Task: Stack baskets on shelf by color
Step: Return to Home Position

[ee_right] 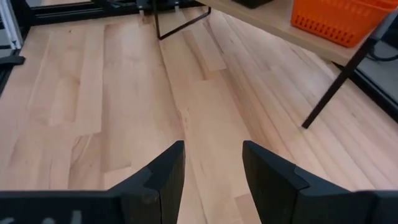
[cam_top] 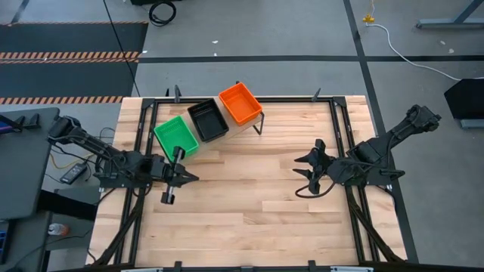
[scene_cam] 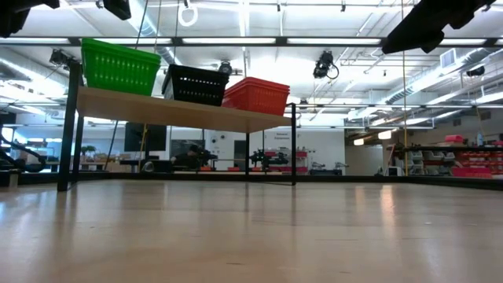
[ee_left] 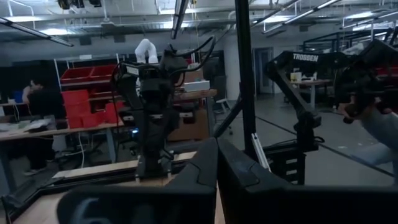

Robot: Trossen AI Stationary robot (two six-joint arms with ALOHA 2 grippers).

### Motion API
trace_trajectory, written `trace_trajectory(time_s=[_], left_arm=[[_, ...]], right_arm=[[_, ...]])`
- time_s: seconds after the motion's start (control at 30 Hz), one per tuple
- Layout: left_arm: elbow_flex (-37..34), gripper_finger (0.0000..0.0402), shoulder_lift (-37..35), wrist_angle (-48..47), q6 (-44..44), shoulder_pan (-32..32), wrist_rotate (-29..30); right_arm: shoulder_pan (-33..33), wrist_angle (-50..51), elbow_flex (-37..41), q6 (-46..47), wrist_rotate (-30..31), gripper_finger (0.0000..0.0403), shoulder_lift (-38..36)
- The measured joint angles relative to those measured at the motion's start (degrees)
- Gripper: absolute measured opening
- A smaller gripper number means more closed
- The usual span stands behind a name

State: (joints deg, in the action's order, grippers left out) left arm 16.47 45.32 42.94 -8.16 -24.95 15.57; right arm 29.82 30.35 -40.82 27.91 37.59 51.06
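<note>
The left gripper [cam_top: 193,179] hangs over the tabletop [cam_top: 249,219] close to its left edge, about halfway along that edge, and points toward the middle. In the left wrist view its two fingers [ee_left: 186,180] are pressed together with nothing between them.

Beyond it, toward the far left corner of the tabletop, stands the shelf [scene_cam: 157,108], set at a slant to the far edge. The baskets sit on its board in a row, sorted by colour. The green baskets [cam_top: 175,136] are at the shelf's left end, nearest the left gripper. The black baskets [cam_top: 208,119] are in the middle, just beside the green. The orange baskets [cam_top: 240,104] are at the right end, nearest the far edge. How many are nested in each pile cannot be told from these views.

The right gripper [cam_top: 299,176] hovers over the tabletop near the right edge, level with the left one and well apart from the shelf. Its fingers [ee_right: 161,174] are spread with a clear gap and hold nothing; only bare wood shows between them.
</note>
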Motion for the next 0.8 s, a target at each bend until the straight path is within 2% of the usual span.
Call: trace_trajectory(time_s=[0.2,0.4,0.47,0.67,0.8], left_arm=[[0.0,0.0006,0.0,0.08,0.25,-0.01,-1.13],[0.0,0.0006,-0.41,-0.83,2.66,-0.13,4.69],[0.02,0.0006,-1.23,-1.36,2.75,-0.72,7.32],[0.02,0.0004,-4.35,-5.73,2.45,-5.09,21.42],[0.02,0.0005,-6.07,-5.4,-0.48,-9.03,25.62]], right_arm=[[-0.09,-1.55,0.0,-0.44,-0.94,0.0167,0.94],[-1.1,-1.53,0.0,-1.04,-0.05,0.0167,1.45],[-1.14,-1.43,0.0,-1.08,-0.07,0.0167,1.43],[-1.16,0.09,0.0,-1.1,-0.06,0.0167,1.42],[-1.16,0.48,0.0,-1.1,-0.05,0.0167,1.41]])
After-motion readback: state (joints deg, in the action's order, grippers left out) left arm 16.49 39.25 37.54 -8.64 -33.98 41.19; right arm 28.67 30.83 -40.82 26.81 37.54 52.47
